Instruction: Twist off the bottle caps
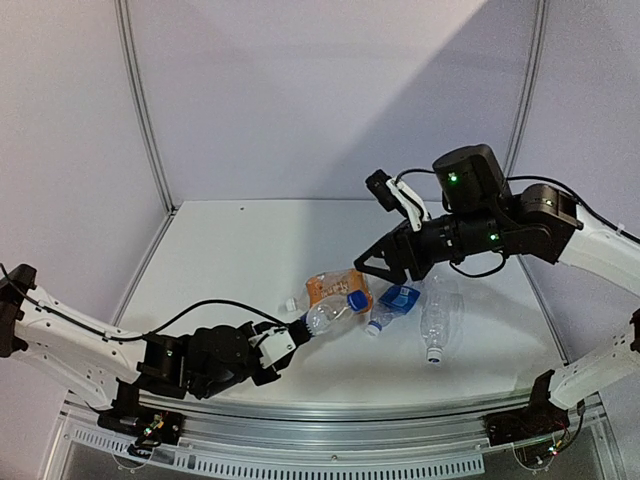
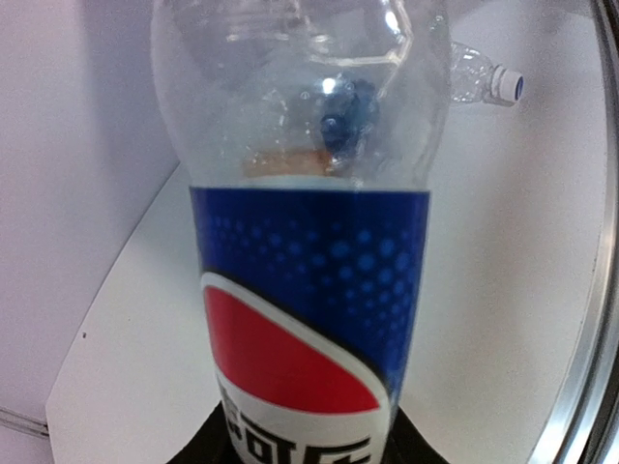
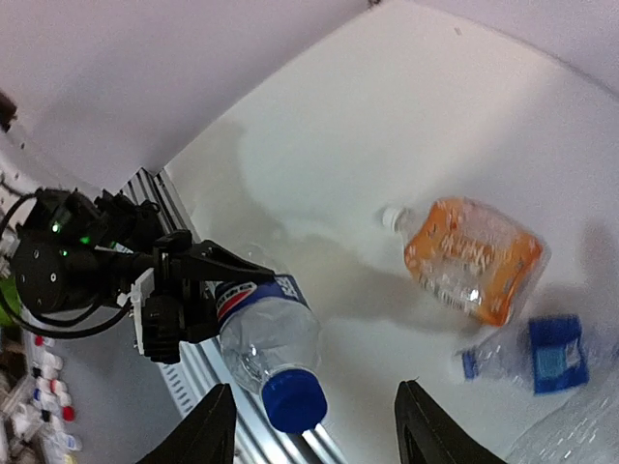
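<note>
My left gripper (image 1: 296, 330) (image 2: 309, 454) is shut on the base end of the Pepsi-labelled bottle (image 1: 328, 314) (image 2: 309, 280) (image 3: 266, 329), holding it off the table and pointing up-right. Its blue cap (image 1: 357, 299) (image 3: 295, 401) is on the neck. My right gripper (image 1: 375, 265) (image 3: 314, 435) hovers high above the table, open; its fingers (image 3: 208, 430) are well clear of the cap. The orange bottle (image 1: 338, 287) (image 3: 474, 256) with a white cap (image 1: 291, 304) (image 3: 389, 217), the blue-labelled bottle (image 1: 395, 302) (image 3: 537, 358) and the plain clear bottle (image 1: 440, 312) lie on the table.
The metal rail (image 1: 330, 405) runs along the table's near edge, under the held bottle. Pale walls close off the table at the back and both sides. In the left wrist view a clear bottle neck with a white cap (image 2: 505, 84) shows at the upper right.
</note>
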`<move>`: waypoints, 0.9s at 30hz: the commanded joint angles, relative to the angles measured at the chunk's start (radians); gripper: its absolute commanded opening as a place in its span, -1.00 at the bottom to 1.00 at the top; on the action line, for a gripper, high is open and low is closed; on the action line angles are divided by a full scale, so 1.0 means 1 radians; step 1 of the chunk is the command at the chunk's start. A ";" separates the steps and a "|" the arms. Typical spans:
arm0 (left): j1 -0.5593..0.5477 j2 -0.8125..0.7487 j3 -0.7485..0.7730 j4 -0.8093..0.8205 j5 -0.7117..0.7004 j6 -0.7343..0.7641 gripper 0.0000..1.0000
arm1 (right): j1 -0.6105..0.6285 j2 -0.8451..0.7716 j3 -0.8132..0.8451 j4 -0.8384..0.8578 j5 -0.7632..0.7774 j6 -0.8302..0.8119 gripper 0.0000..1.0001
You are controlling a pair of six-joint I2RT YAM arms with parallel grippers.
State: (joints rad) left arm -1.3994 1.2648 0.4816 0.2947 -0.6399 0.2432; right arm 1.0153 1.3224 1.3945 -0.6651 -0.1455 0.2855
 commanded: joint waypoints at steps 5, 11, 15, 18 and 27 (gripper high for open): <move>-0.027 0.017 0.019 0.037 -0.062 0.024 -1.00 | -0.116 0.029 -0.069 -0.103 -0.279 0.429 0.15; -0.029 0.014 0.019 0.040 -0.065 0.025 -1.00 | -0.116 0.092 -0.083 -0.021 -0.384 0.476 0.12; -0.029 0.012 0.018 0.041 -0.064 0.026 -1.00 | -0.116 0.110 -0.077 -0.003 -0.410 0.493 0.05; -0.029 0.008 0.018 0.040 -0.061 0.026 -1.00 | -0.116 0.125 -0.078 0.002 -0.424 0.498 -0.02; -0.032 0.006 0.017 0.040 -0.064 0.024 -1.00 | -0.115 0.139 -0.094 0.011 -0.464 0.506 -0.23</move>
State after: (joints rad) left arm -1.4113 1.2747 0.4824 0.3092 -0.6933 0.2623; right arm 0.8974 1.4437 1.3178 -0.6640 -0.5766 0.7818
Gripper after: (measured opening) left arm 0.347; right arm 0.391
